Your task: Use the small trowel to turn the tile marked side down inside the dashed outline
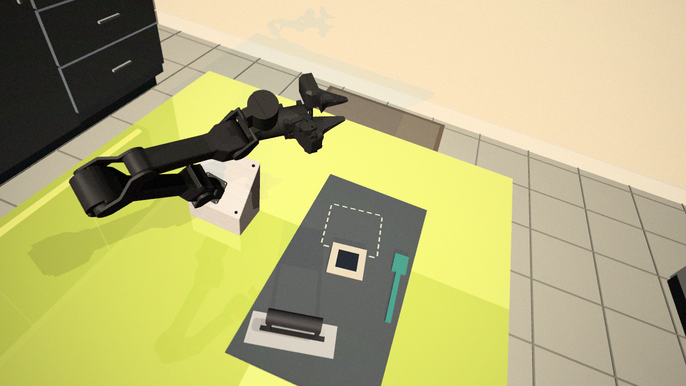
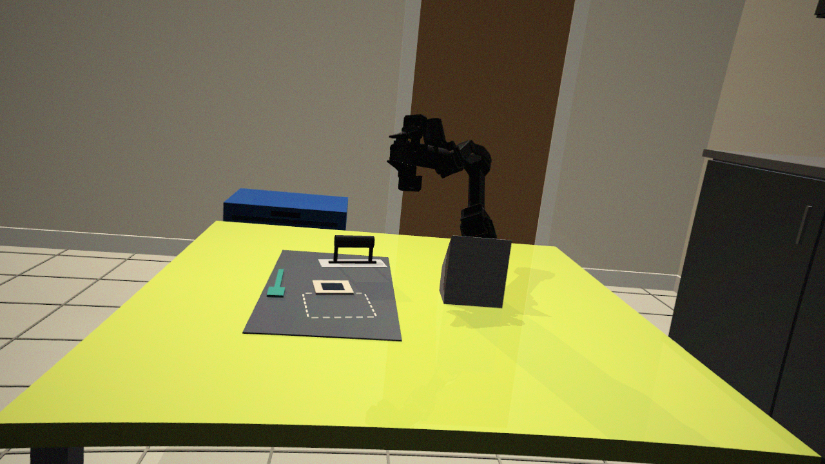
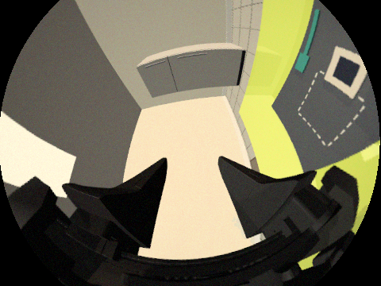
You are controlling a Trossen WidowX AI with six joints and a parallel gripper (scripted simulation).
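Teal spatula [image 1: 396, 285] [image 2: 276, 287] [image 3: 306, 48], lying flat on the dark grey mat [image 1: 306, 288] [image 2: 323, 328] [image 3: 290, 127], right of centre in the top view. Cream tile [image 1: 333, 261] [image 2: 318, 287] [image 3: 331, 71], dark square uppermost, overlaps the near edge of the dashed outline [image 1: 380, 236] [image 2: 374, 307] [image 3: 309, 126] at centre. Gripper [image 1: 346, 109] [image 2: 388, 149] [image 3: 193, 160], upper centre, raised above the yellow table [image 1: 465, 215] [image 2: 323, 392] [image 3: 258, 115]: fingers parted, nothing grasped.

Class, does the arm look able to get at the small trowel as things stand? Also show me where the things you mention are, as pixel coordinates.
Probably yes: the gripper [image 1: 345, 109] [image 2: 389, 149] [image 3: 193, 160] is open and holds nothing, and the black-handled trowel [image 1: 393, 292] [image 2: 278, 282] [image 3: 310, 36] lies uncovered on the mat [image 1: 355, 307] [image 2: 323, 327] [image 3: 286, 115], though reach is uncertain.
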